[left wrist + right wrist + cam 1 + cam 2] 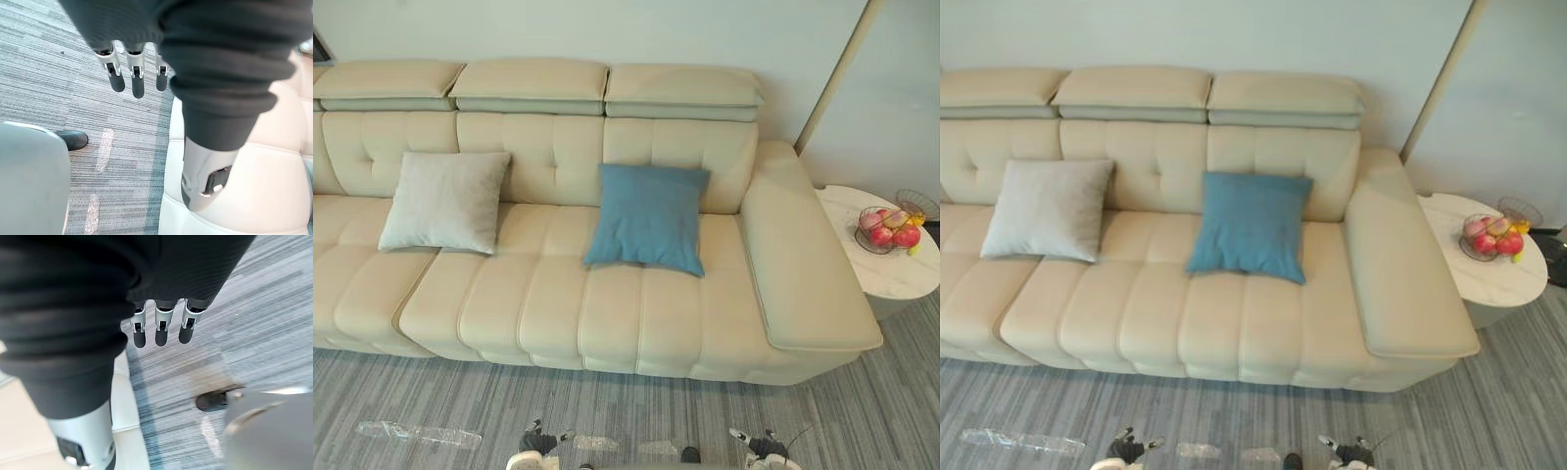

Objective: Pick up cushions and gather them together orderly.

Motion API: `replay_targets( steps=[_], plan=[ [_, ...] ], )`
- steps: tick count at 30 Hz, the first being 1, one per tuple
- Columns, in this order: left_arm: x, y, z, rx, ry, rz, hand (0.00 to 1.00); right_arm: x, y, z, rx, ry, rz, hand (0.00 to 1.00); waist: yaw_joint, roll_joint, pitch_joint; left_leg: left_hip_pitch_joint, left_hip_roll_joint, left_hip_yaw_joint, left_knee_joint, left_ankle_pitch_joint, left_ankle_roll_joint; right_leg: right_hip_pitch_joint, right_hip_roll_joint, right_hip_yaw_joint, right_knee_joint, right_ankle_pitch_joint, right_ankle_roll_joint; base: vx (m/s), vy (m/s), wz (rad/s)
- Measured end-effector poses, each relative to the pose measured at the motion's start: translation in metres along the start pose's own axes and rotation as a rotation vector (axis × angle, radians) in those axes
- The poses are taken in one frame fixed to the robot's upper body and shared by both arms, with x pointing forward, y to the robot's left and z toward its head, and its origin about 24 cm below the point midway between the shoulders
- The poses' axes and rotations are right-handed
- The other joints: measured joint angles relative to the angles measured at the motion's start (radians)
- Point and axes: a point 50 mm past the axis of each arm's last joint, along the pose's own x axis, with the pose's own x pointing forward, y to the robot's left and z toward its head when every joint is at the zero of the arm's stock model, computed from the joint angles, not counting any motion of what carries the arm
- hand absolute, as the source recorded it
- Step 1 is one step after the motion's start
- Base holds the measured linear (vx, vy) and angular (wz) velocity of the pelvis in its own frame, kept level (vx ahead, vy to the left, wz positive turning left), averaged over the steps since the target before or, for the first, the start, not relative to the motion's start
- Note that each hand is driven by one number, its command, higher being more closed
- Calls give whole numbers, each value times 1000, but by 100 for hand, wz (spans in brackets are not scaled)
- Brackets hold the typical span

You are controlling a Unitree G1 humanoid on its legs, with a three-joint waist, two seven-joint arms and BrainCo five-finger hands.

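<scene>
Sofa (558, 304) far ahead holds grey cushion (445, 201) left, blue cushion (648, 217) right; my left hand (136, 78) and right hand (161, 328) hang straight-fingered, empty.

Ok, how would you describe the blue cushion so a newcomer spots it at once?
A long cream sofa stands against the wall. Near its right armrest, by the round side table, the blue cushion leans on the backrest. The only other cushion, further left, is pale grey.

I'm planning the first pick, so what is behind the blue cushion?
The blue cushion leans on the sofa's cream backrest, lower edge on the seat. The backrest patch right behind it is covered, so anything tucked there is hidden.
</scene>
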Motion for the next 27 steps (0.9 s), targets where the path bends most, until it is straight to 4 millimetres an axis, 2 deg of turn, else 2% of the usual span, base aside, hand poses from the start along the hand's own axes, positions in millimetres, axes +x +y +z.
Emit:
replay_targets(
  steps=[2,4,5,7,8,10,11,12,13,14,15,16,17,18,19,20,22,23,24,25,26,27],
  plan=[
    [0,-1,0,-3,7,-15,0,0,-4,-3,-5,12,-5,0,-4,0,7,-2,3,13,8,-1,0,-4,1,9,6,-1,0,-40,3,-15],
    [1,-1,2,-25,3,-13,0,0,-4,-2,-8,12,-4,0,4,-1,15,-13,11,25,54,-28,-5,-24,11,43,25,-2,-1,-45,-1,-46],
    [1,-1,4,-46,1,-9,0,0,-2,1,-20,1,2,0,8,-12,23,-35,15,15,109,-53,-7,-45,17,82,38,-2,-1,-52,-6,-73],
    [2,-5,7,-70,-5,-11,0,1,2,10,-30,-36,15,0,17,-8,26,-44,18,-38,144,-98,-8,-93,38,166,52,5,-2,-61,-20,-116],
    [2,-6,7,-80,-3,-11,0,1,4,14,-30,-47,20,0,16,-6,28,-39,20,-26,147,-113,-7,-104,46,197,52,10,0,-52,9,-148],
    [2,-10,10,-88,-9,-19,0,-1,17,19,-17,-73,53,0,16,-23,39,-38,34,122,198,-165,-7,-157,76,325,57,42,3,-78,57,-172],
    [2,-9,10,-89,-12,-18,0,-2,19,19,-23,-75,60,0,16,-27,41,-38,38,151,210,-174,-6,-170,82,338,55,47,-3,-114,54,-192],
    [3,-8,15,-86,-27,-15,0,-3,27,24,-28,-96,85,0,16,-30,44,-40,66,249,241,-195,-2,-202,86,317,57,44,-31,-55,36,-187],
    [4,-8,19,-77,-41,-17,0,-4,30,25,-29,-102,95,0,16,-23,50,-34,91,331,245,-197,0,-253,69,177,105,23,-82,-55,36,-189],
    [4,-7,20,-73,-45,-16,0,-4,32,26,-29,-103,100,0,18,-26,52,-29,98,358,243,-197,-1,-274,59,116,138,16,-96,42,14,-154],
    [5,-4,21,-63,-49,-10,0,-4,37,31,-28,-113,113,0,17,-37,56,3,107,410,233,-194,-5,-303,24,-56,228,-8,-125,165,-11,-174],
    [5,1,20,-57,-44,-1,0,-5,36,23,-33,-94,110,0,18,-57,58,62,96,487,221,-189,-14,-277,-7,-261,289,-14,-147,165,-11,-172],
    [5,2,18,-57,-39,1,0,-5,36,24,-38,-95,110,0,18,-56,59,70,96,495,223,-188,-16,-275,-2,-273,288,-14,-148,166,-68,-168],
    [4,1,16,-54,-26,-1,0,-4,32,25,-38,-110,103,0,-4,-42,62,86,102,507,230,-171,-30,-270,13,-271,275,-14,-149,100,-121,-109],
    [5,-5,23,-40,-45,-20,0,-1,27,35,-51,-133,92,0,-10,-19,69,110,108,532,217,-165,-30,-272,22,-279,273,-40,-161,146,-156,-109],
    [6,-8,27,-29,-58,-31,0,0,19,34,-69,-124,78,0,-9,-3,70,124,112,556,208,-165,-30,-288,13,-327,303,-95,-177,149,-116,-73],
    [6,-7,28,-23,-62,-32,0,2,14,36,-93,-120,70,0,-4,3,71,150,112,622,216,-156,-46,-307,-35,-435,407,-150,-196,165,-111,-95],
    [6,-7,27,-22,-59,-31,0,3,14,37,-97,-119,71,0,-3,3,71,154,114,630,221,-152,-54,-309,-31,-433,413,-156,-196,192,-169,-118],
    [6,-2,21,-17,-37,-24,0,3,14,38,-105,-114,74,0,-6,4,72,151,141,649,288,-130,-89,-317,1,-388,428,-176,-196,159,-162,-76],
    [5,-2,18,-17,-28,-24,0,3,14,37,-109,-113,74,0,-7,4,72,151,159,654,335,-119,-104,-317,14,-372,434,-182,-201,238,-224,-126],
    [4,-2,11,-18,-5,-29,0,4,13,37,-134,-111,78,0,1,4,73,129,205,649,477,-87,-58,-313,48,-318,436,-196,-215,358,-271,-157],
    [3,-1,10,-36,1,-28,0,4,17,36,-163,-104,89,0,7,9,79,70,274,593,696,-15,79,-277,95,-232,405,-197,-227,371,-243,-164]
  ],
)
